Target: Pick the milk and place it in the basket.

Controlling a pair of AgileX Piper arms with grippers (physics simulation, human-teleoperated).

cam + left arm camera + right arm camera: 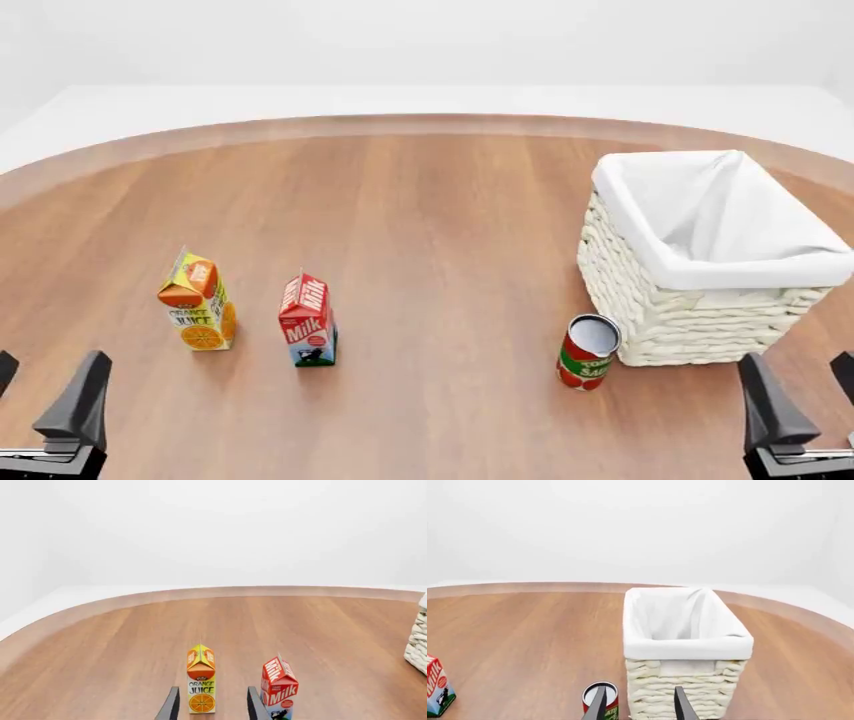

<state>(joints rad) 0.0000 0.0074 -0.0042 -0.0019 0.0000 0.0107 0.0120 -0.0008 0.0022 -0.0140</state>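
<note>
Both grippers, left gripper [47, 385] and right gripper [801, 390], wait at the near table edge with fingers apart and empty, since the milk [307, 322] stands upright just beside the orange juice carton [198, 301], well apart from the basket [707, 260] and red can [587, 352].

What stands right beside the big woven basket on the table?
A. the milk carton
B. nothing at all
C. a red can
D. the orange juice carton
C: a red can stands upright at the front left corner of the basket, while the milk and the juice carton stand far off to the left.
</note>
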